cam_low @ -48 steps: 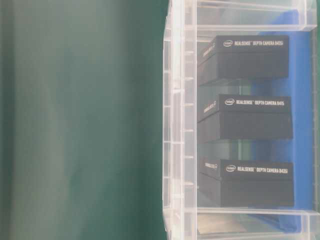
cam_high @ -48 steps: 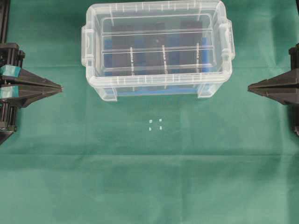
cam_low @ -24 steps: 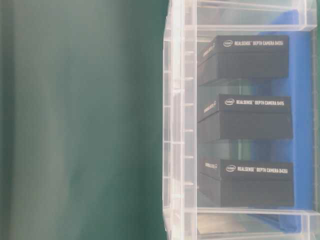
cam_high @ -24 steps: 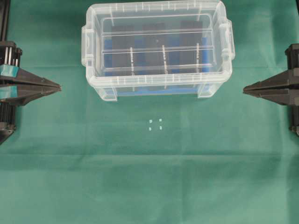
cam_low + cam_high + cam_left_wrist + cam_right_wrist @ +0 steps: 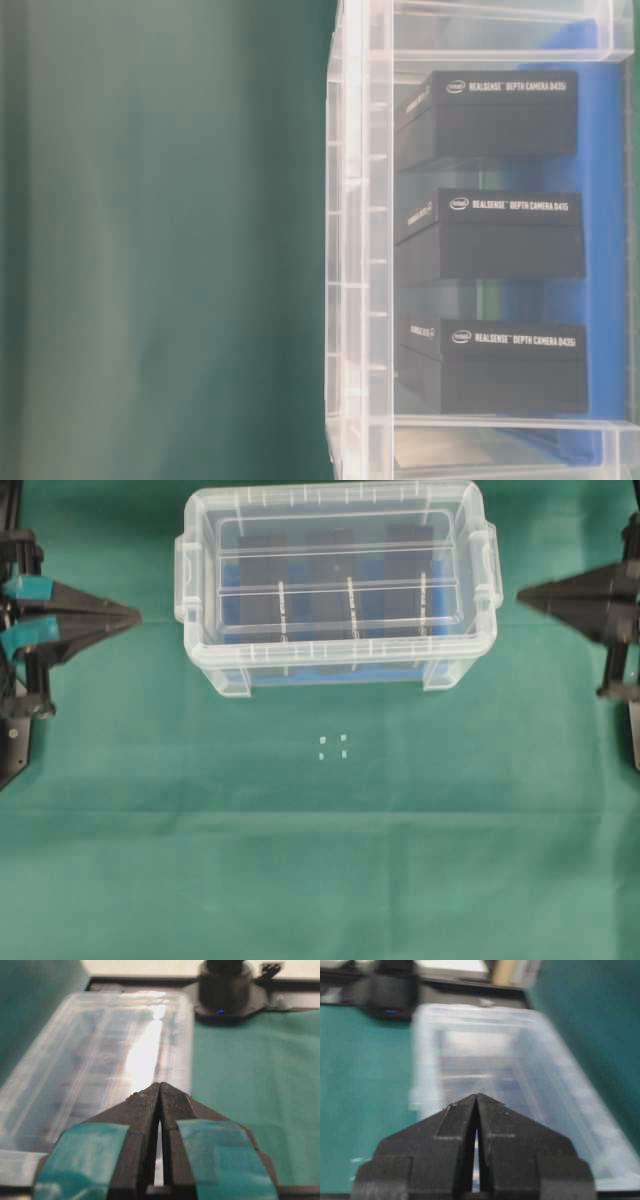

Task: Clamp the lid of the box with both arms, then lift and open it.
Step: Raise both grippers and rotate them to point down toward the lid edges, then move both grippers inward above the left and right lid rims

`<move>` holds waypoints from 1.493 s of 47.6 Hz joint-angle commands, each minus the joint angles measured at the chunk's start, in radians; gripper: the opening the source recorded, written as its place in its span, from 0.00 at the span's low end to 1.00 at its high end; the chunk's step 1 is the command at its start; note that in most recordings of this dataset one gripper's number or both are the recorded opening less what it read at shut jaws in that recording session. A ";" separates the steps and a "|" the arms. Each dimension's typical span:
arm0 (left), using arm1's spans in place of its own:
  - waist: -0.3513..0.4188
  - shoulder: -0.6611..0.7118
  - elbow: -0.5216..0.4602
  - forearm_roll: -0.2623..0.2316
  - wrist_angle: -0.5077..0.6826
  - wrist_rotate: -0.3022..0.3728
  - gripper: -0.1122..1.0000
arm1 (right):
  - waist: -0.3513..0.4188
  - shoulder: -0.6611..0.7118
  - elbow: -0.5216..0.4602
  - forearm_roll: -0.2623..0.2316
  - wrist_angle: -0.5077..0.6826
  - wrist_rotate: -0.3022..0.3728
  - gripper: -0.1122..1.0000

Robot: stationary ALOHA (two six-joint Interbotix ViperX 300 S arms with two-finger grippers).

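While both arms move at the sides, here is how things sit:

Box: the box (image 5: 335, 670) stands on the green counter (image 5: 320, 880) in the upper middle of the overhead view.
Lid: the lid (image 5: 335, 570) lies flat on top of the box, shut.
Inside: three black blocks (image 5: 490, 235) stand in a row on a blue base (image 5: 605, 240).
Left gripper: the left gripper (image 5: 135, 613) is at the left edge, near the box but not touching it. Its fingers (image 5: 145, 1102) are pressed together and hold nothing. Teal tape (image 5: 82, 1157) is on it.
Right gripper: the right gripper (image 5: 520, 595) is at the right edge, apart from the box. Its picture is blurry, but the fingers (image 5: 490, 1110) seem pressed together on nothing.
Marks: four small white marks (image 5: 333, 745) sit on the cloth below the box.
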State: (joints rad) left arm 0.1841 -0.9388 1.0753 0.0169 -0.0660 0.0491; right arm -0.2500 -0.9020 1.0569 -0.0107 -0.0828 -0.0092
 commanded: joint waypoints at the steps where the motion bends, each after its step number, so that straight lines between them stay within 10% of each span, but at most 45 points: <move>1: 0.043 0.020 -0.046 -0.002 0.008 0.000 0.10 | -0.055 0.009 -0.038 -0.006 0.008 -0.002 0.10; 26: 0.161 0.110 -0.114 -0.002 0.044 0.002 0.10 | -0.221 0.026 -0.072 -0.029 0.100 0.002 0.10; 55: 0.161 0.130 -0.319 0.000 0.773 -0.002 0.10 | -0.221 0.118 -0.301 -0.032 0.911 0.006 0.10; 71: 0.161 0.161 -0.357 0.003 0.874 -0.002 0.10 | -0.221 0.206 -0.377 -0.046 1.009 0.006 0.10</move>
State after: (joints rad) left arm 0.3421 -0.7839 0.7455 0.0169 0.8084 0.0491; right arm -0.4679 -0.7056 0.7118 -0.0552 0.9265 -0.0061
